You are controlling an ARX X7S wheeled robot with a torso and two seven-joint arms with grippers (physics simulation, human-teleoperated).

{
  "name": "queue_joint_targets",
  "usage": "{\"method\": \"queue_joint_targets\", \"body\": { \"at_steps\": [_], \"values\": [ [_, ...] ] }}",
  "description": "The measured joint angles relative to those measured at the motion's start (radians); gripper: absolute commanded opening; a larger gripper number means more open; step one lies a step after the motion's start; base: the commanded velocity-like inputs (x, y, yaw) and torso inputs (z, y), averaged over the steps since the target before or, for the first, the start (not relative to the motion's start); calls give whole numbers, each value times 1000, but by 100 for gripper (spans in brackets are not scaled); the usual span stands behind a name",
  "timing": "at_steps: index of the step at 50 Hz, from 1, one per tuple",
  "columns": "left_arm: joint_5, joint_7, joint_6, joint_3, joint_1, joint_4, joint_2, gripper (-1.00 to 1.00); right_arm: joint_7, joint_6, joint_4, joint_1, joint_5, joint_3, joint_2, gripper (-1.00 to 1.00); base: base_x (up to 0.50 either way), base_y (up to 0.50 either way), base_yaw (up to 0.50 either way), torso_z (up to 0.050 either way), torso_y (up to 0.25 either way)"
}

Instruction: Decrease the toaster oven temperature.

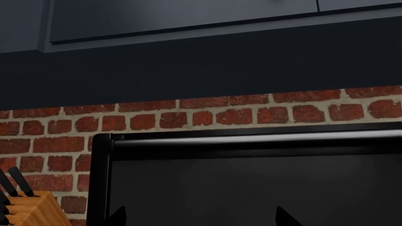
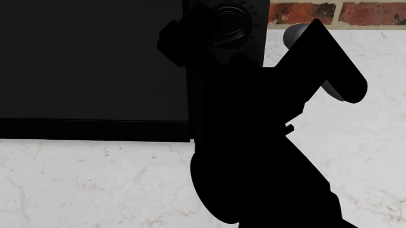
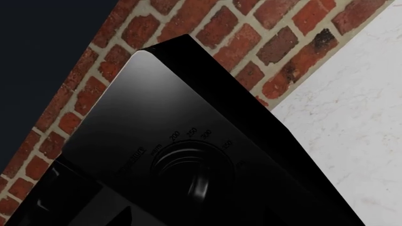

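Toaster oven (image 2: 89, 57), one, is sitting on the marble counter (image 2: 95, 185) against the brick wall (image 3: 238, 37). One knob (image 3: 195, 174) is showing just ahead of the right gripper (image 2: 216, 42); whether either gripper is gripping, I cannot tell.

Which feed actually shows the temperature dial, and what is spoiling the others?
Right wrist view: knob and dark markings legible, sheen on the toaster oven top. Head view: right arm an unlit black silhouette covering the panel. Left wrist view: only dim dark door, highlight strip above it.
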Motion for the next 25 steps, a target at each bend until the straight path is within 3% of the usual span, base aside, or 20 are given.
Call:
{"method": "queue_joint_targets", "body": {
  "at_steps": [25],
  "values": [
    [-4,-11,12,2,5,-10,-11,100,-47,21,82,12,19,0,-27,100,0,0,0,0,0]
  ]
}}
